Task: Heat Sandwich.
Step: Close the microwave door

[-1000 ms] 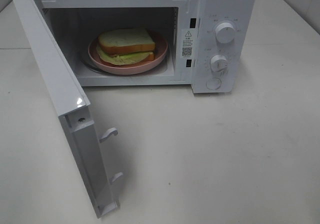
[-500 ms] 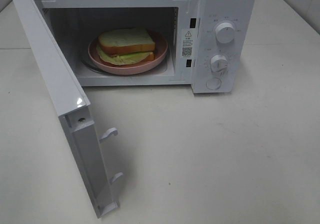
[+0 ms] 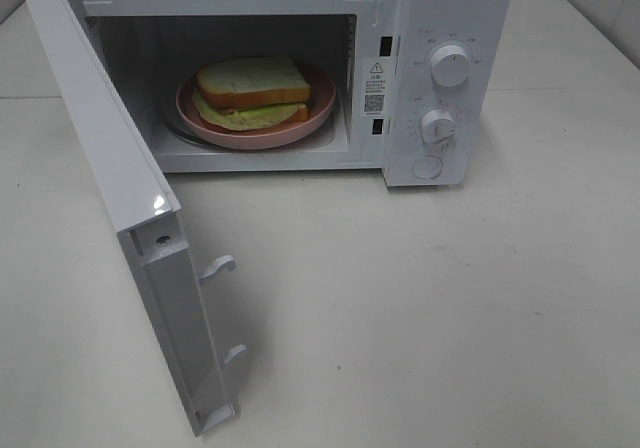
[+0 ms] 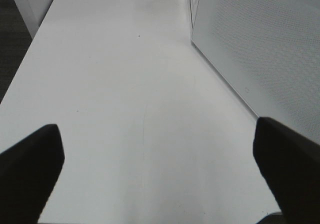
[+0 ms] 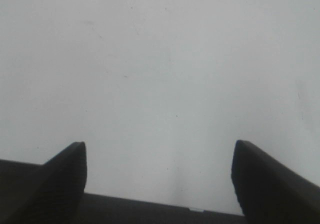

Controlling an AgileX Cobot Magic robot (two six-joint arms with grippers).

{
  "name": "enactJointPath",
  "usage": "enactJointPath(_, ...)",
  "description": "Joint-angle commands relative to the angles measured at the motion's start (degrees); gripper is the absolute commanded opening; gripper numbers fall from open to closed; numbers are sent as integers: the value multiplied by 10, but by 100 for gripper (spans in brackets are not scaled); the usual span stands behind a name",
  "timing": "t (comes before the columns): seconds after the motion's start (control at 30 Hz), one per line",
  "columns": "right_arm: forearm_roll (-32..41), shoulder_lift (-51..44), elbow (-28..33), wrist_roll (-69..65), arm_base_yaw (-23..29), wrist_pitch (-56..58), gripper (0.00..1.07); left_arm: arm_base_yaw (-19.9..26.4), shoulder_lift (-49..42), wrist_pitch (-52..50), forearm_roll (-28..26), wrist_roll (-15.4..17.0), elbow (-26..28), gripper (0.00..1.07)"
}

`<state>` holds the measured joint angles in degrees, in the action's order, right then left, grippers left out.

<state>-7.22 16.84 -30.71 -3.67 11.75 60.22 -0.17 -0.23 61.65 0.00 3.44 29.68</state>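
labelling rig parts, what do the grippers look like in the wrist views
The left gripper has two black, blunt-tipped fingers; the right gripper has two black wedge-shaped ones. No cables or markings show. Arms are out of view.

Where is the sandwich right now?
In the high camera view, the sandwich sits on the pink plate inside the microwave, whose door stands open, to the left of the control panel.

Sticker [image 3: 376,86] on microwave [image 3: 455,8], warning triangle, QR code, small print unreadable
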Motion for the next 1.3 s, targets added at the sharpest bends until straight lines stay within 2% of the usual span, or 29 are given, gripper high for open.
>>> enactJointPath(0.03, 22, -46, 22, 20, -30, -30, 76, 1, -9, -3, -3, -1, 0, 98)
enactJointPath(0.47, 22, -188, 23, 21, -100, -32, 76, 1, -9, -3, -3, -1, 0, 98)
enactJointPath(1.3, 27, -187, 23, 21, -104, -32, 76, 1, -9, -3, -3, -1, 0, 98)
